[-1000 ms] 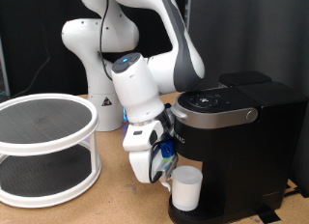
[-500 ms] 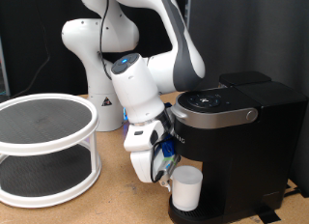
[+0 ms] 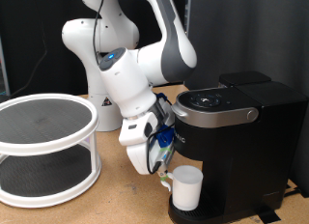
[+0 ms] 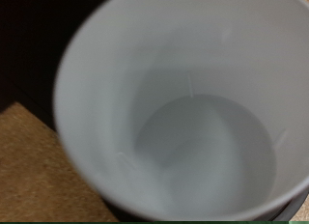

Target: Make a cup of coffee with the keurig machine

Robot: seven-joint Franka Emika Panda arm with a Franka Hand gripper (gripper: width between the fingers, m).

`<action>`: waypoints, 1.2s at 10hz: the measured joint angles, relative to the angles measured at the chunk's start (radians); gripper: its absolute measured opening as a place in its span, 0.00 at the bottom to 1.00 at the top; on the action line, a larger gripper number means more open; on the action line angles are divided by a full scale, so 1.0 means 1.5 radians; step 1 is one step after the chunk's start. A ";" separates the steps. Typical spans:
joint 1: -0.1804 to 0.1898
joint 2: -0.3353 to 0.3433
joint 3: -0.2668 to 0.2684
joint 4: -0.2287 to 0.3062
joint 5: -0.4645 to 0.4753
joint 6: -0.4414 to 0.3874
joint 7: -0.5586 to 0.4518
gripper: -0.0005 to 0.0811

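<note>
Cup (image 3: 185, 189): the white cup is standing upright on the drip tray of the keurig machine (image 3: 232, 147), under the brew head, at the machine's front on the exterior view's left side. The wrist view is showing its interior (image 4: 183, 118) from above; nothing is showing inside it.

Keurig machine: it is standing on the desk (image 3: 106, 207) at the exterior view's right. Its lid is lying closed, with the silver-grey handle across the front of the top.

Tool (image 3: 162, 168): it is hanging just beside the cup's upper rim, towards the exterior view's left. No picture is showing the cup between the fingers. How far the fingers are standing apart cannot be told; the exterior view is too small and the wrist view is filled by the cup.

Change: compared with half a second ago, the arm is leaning over further to the exterior view's left and the hand is sitting a little higher and tilted; the cup is standing in the same place on the tray.

Meaning for the task: judged from this, the cup is already placed under the spout, and the arm appears to be drawing off from it.

Other items: a white two-tier round stand (image 3: 43, 147) is standing on the desk at the exterior view's left, well apart from the machine.
</note>
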 joint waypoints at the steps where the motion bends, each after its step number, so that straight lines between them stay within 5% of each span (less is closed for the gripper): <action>1: -0.006 -0.021 -0.002 -0.008 0.000 -0.018 0.000 0.99; 10: -0.062 -0.220 -0.040 -0.076 -0.111 -0.185 0.035 0.99; 12: -0.062 -0.220 -0.043 -0.075 -0.109 -0.199 0.023 0.99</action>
